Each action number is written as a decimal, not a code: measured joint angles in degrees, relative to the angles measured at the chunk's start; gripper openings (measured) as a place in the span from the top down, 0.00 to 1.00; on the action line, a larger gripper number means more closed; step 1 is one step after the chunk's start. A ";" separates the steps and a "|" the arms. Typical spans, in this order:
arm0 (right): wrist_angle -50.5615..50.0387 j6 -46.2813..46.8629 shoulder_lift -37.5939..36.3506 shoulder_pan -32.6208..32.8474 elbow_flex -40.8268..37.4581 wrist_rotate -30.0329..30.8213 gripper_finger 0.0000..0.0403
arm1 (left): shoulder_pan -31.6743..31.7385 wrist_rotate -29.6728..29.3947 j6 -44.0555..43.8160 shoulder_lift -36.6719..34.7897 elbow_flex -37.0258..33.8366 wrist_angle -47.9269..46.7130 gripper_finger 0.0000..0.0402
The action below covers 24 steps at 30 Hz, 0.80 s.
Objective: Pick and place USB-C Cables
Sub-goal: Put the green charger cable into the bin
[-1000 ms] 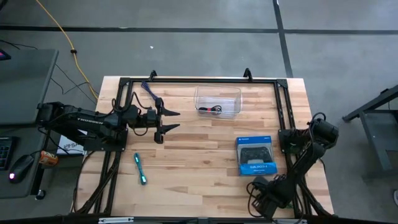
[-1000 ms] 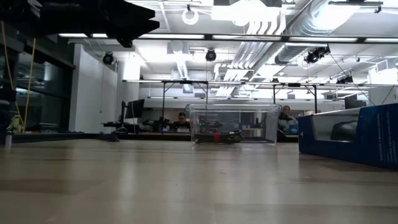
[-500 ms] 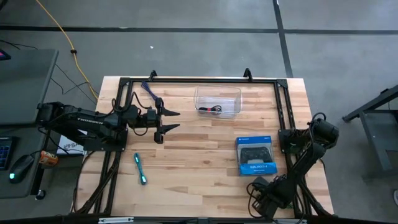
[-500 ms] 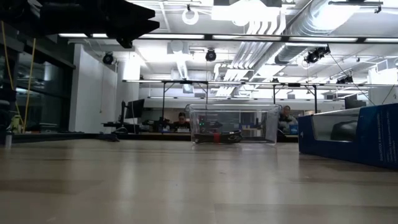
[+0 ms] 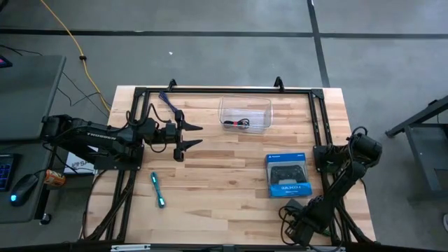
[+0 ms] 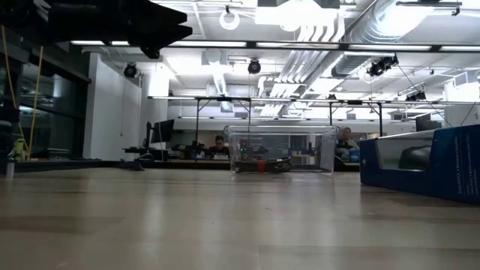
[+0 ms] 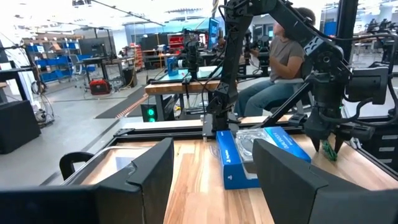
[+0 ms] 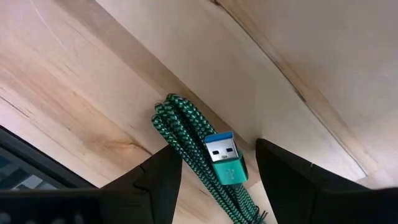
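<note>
My right gripper [image 8: 217,180] is near the table's right edge [image 5: 327,159] and is part open around the green cable bundle [image 8: 186,134]. My left gripper [image 5: 196,136] is open and empty above the table's left middle. The dark purple cable [image 5: 168,101] lies on the table near the far-left corner. The cyan cable [image 5: 158,190] lies flat near the left front. The black cable with the red band [image 5: 238,124] lies inside the clear tub [image 5: 245,105]. My right gripper has the green cable bundle between its two open fingers, which point down from above. The looped end [image 8: 174,112] and a teal plug [image 8: 222,155] stick out past the fingertips. In the left wrist view the bundle [image 7: 329,149] lies between the fingertips, on the table.
The blue box picturing a game controller [image 5: 288,175] lies flat right of centre, between the tub and the right arm. A black frame rail runs around the table [image 5: 210,89]. Bare wood lies between the left gripper and the box. People sit at desks beyond the table [image 7: 283,50].
</note>
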 joint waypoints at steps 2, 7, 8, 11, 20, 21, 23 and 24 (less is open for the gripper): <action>0.02 -0.02 0.00 0.00 0.00 -0.08 0.51 | 0.00 0.00 0.00 0.00 0.00 0.00 0.50; 0.43 -1.64 0.00 0.00 -0.02 -0.11 0.61 | 0.00 0.00 0.00 0.00 0.00 0.00 0.50; 0.66 -1.93 0.00 -0.02 -0.02 -0.18 0.65 | 0.00 0.00 0.00 0.00 0.00 0.00 0.50; 0.87 -3.75 0.02 -0.02 -0.02 -1.01 0.83 | 0.00 0.00 0.00 0.00 0.00 0.00 0.50; -1.52 -9.06 -1.42 -1.03 -0.29 0.38 0.96 | 0.00 0.00 0.00 0.00 0.00 0.02 0.50; -2.00 -10.07 -2.25 -1.41 -0.33 2.15 0.98 | -0.01 0.00 0.00 0.00 0.00 0.02 0.50; -1.86 -13.14 -4.20 -2.53 -0.21 7.37 0.98 | 0.00 0.00 0.00 0.00 0.00 0.02 0.50; -2.08 -15.24 -5.11 -3.24 -0.20 10.31 0.98 | 0.00 0.00 0.00 0.00 0.00 0.02 0.50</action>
